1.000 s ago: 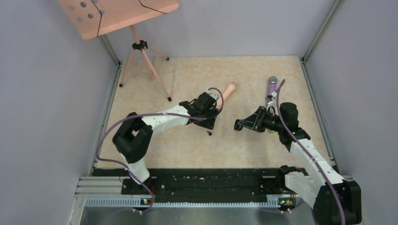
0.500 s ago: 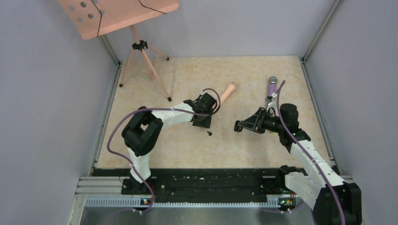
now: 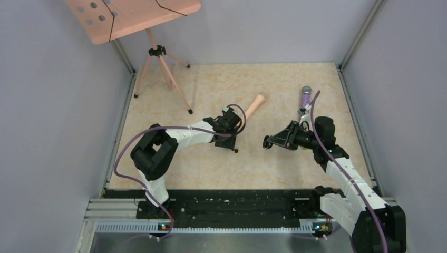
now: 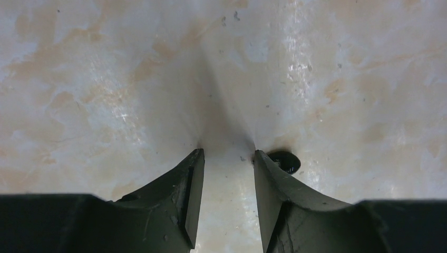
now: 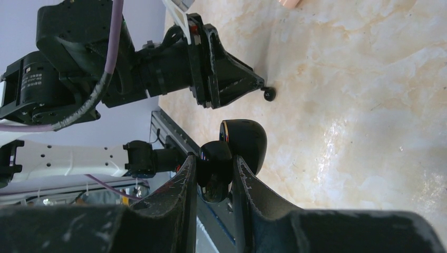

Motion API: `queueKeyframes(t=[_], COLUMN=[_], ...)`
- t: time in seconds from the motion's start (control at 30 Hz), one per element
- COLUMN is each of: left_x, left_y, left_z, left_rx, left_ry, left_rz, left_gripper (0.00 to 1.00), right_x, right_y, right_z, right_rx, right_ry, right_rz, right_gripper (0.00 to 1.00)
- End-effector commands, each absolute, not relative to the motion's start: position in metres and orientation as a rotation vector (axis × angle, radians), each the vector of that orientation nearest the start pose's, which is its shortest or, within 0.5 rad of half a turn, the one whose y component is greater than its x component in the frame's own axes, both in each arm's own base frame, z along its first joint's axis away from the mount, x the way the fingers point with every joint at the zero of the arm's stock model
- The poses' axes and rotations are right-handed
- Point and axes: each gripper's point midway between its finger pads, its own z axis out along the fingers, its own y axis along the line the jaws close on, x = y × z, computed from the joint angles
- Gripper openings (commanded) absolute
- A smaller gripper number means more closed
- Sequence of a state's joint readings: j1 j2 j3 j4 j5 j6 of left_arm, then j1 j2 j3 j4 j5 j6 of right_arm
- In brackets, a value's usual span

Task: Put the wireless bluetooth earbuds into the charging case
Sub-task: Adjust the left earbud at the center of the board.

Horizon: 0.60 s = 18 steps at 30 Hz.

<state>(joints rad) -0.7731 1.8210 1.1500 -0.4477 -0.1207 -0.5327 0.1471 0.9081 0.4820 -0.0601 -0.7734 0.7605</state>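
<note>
One tiny black earbud (image 3: 235, 151) lies on the marbled table. In the left wrist view the earbud (image 4: 284, 161) sits just outside the right fingertip, not between the jaws. My left gripper (image 4: 226, 154) is open with its tips down at the table, also seen in the top view (image 3: 231, 146). My right gripper (image 5: 213, 161) is shut on the glossy black charging case (image 5: 240, 142), lid open, held above the table at centre right (image 3: 269, 142). The right wrist view also shows the earbud (image 5: 269, 94) by the left gripper's tip. No second earbud shows.
A pink wooden peg (image 3: 256, 102) lies behind the left gripper. A grey-headed microphone with a purple handle lies at the back right. A tripod (image 3: 158, 52) with a pink board stands at the back left. Metal rails edge the table.
My left gripper has turned and come down and forward until its tips are beside the earbud. The earbud and the right arm with the case have stayed put.
</note>
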Motion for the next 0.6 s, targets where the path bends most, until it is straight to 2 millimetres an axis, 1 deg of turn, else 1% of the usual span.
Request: queueKeyframes(t=[0.0, 0.17, 0.27, 0.33, 0.43, 0.5, 0.57], left_x=[0.252, 0.241, 0.239, 0.241, 0.244, 0.245, 0.245], left_y=[-0.269, -0.270, -0.268, -0.265, -0.262, -0.264, -0.268], left_z=[0.022, 0.020, 0.022, 0.028, 0.044, 0.053, 0.058], left_rx=[0.363, 0.396, 0.374, 0.347, 0.338, 0.365, 0.400], left_ry=[2.734, 2.743, 2.750, 2.741, 2.711, 2.697, 2.698], left_rz=[-0.242, -0.224, -0.212, -0.196, -0.187, -0.202, -0.221], left_gripper=[0.46, 0.46, 0.46, 0.46, 0.47, 0.48, 0.50], right_x=[0.230, 0.230, 0.230, 0.230, 0.229, 0.229, 0.229], right_y=[0.177, 0.177, 0.177, 0.177, 0.177, 0.177, 0.177], right_z=[0.171, 0.170, 0.171, 0.172, 0.172, 0.173, 0.172], right_rx=[0.118, 0.118, 0.120, 0.118, 0.120, 0.117, 0.123], right_ry=[2.137, 2.136, 2.137, 2.132, 2.133, 2.132, 2.136], right_rz=[1.332, 1.336, 1.338, 1.337, 1.337, 1.337, 1.332], right_gripper=[0.00, 0.00, 0.00, 0.00, 0.00, 0.00, 0.00])
